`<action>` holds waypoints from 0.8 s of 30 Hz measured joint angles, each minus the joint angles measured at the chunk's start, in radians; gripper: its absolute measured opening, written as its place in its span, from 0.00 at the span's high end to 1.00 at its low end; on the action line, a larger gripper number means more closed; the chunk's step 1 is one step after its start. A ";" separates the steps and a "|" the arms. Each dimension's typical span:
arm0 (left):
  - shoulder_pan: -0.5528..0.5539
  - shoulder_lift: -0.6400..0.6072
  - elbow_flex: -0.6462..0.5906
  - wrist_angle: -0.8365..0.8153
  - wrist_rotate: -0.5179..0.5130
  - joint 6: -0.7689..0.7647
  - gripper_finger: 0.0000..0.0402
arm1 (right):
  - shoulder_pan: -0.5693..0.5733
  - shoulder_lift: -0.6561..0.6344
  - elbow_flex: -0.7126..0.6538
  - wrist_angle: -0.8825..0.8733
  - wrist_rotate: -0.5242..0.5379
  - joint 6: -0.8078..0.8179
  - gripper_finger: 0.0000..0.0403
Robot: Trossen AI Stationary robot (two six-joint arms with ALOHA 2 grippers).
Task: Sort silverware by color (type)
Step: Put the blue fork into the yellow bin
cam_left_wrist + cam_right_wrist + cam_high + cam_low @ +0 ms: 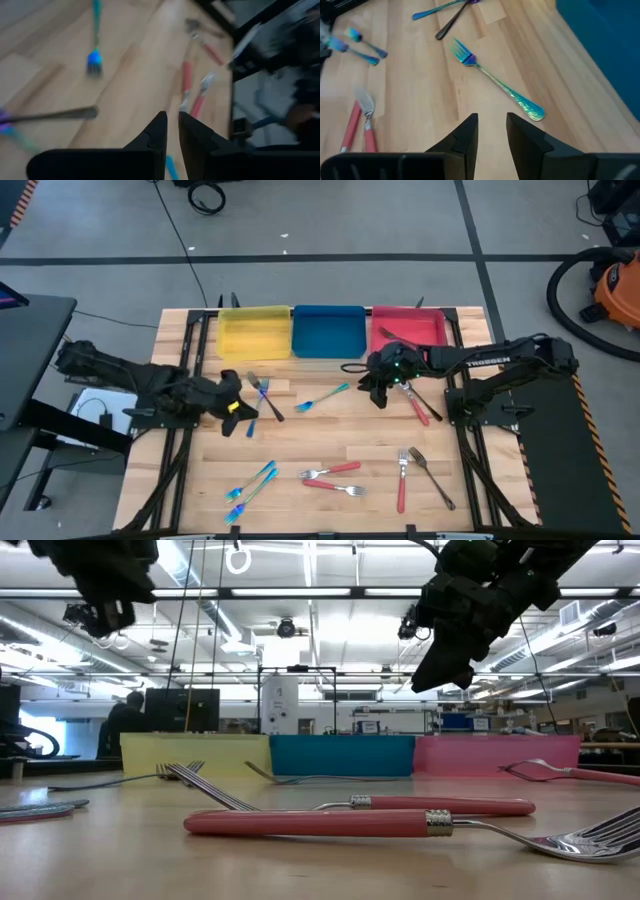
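Your right hand (487, 131) hovers empty, fingers slightly parted, above the iridescent fork (496, 81) lying near the blue tray (328, 331), while your left hand (170, 130), fingers nearly together and empty, hangs over the surface (330, 440).

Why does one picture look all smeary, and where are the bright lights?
The left wrist view is smeared: its teal fork and red handles look streaky, as if the camera were moving. The right wrist view is crisp, its teal fork sharp. The low view has bright ceiling lights glaring behind the dark arms.
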 joint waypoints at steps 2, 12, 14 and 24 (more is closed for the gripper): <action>-0.042 0.020 0.052 -0.097 -0.039 -0.033 0.88 | 0.020 0.000 0.000 0.001 0.027 0.024 0.73; -0.148 0.188 0.080 -0.138 -0.039 -0.024 0.88 | 0.123 0.000 0.000 0.021 0.110 0.059 0.73; -0.147 0.236 0.077 -0.110 -0.039 0.017 0.88 | 0.141 0.000 0.000 0.024 0.123 0.059 0.73; -0.147 0.437 0.077 0.074 0.077 0.087 0.87 | 0.221 0.000 0.000 0.041 0.181 0.143 0.73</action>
